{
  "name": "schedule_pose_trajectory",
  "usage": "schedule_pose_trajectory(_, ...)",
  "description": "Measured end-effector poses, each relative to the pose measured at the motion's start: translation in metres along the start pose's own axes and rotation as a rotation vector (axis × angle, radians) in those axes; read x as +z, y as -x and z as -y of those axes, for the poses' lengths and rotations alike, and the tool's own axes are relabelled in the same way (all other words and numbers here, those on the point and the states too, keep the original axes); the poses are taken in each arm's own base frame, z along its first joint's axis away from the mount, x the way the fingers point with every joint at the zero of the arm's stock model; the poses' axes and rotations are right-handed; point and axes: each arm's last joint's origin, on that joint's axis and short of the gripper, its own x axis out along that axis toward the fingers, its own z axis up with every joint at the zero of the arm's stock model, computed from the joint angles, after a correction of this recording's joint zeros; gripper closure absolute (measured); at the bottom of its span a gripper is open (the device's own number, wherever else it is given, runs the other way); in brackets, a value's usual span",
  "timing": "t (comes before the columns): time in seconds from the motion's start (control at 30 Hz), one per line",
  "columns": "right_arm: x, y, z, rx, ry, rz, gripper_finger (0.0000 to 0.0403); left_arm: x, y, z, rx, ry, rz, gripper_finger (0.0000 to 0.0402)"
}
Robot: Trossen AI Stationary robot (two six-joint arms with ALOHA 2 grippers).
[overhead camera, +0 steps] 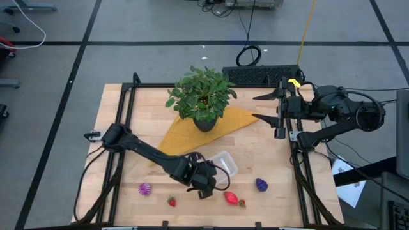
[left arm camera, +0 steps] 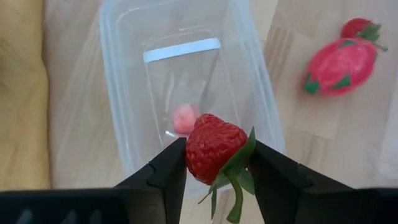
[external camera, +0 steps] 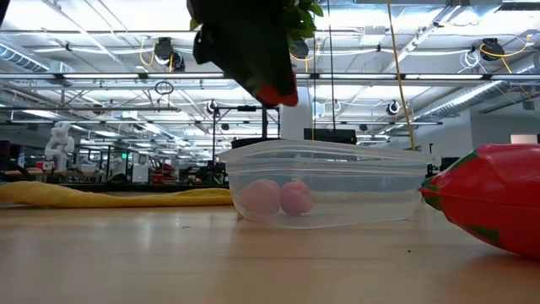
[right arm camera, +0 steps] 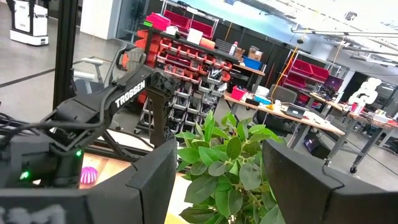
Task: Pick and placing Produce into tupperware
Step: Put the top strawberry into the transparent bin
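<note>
1. The left gripper (left arm camera: 214, 165) pinches a red strawberry (left arm camera: 214, 146) between its two fingers, with the green stem hanging below.
2. This gripper (overhead camera: 208, 182) is at about 6 o'clock on the table (overhead camera: 128, 128), just beside the tupperware (overhead camera: 225, 163).
3. In the left wrist view the held strawberry hangs over the near rim of the tupperware (left arm camera: 124, 93), not yet inside it.
4. A pink round piece (left arm camera: 184, 118) lies on the tupperware floor; the low view shows two pink pieces (external camera: 278, 198) there.
5. A big red fruit (overhead camera: 231, 197) and a small strawberry (overhead camera: 242, 202) lie at about 4 o'clock from the gripper, near it.
6. One more strawberry (overhead camera: 171, 201) is at 7 o'clock, a pink knobbly piece (overhead camera: 145, 188) at 9 o'clock, a purple piece (overhead camera: 261, 184) at 3 o'clock.
7. The right gripper (overhead camera: 267, 107) waits at the table's 2 o'clock side, fingers apart and holding nothing, beside the plant (overhead camera: 201, 96).
</note>
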Motion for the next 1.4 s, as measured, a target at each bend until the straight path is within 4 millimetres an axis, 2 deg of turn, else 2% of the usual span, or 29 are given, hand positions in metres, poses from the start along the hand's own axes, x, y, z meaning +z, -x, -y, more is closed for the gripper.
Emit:
schedule_pose_trajectory(0.43,-0.001,0.000,0.000,0.004,0.004,-0.013,0.0174,0.001,-0.027,0.001,-0.002,-0.003,-0.009,0.0245)
schedule_pose_trajectory(0.67,-0.002,0.000,-0.001,0.008,-0.002,-0.023,0.0174,0.001,-0.051,-0.006,0.016,0.008,-0.055,0.0245)
schedule_pose_trajectory(1.4,-0.004,0.000,-0.001,0.014,-0.007,-0.043,0.0174,0.003,-0.055,-0.006,-0.004,0.003,-0.050,0.0245)
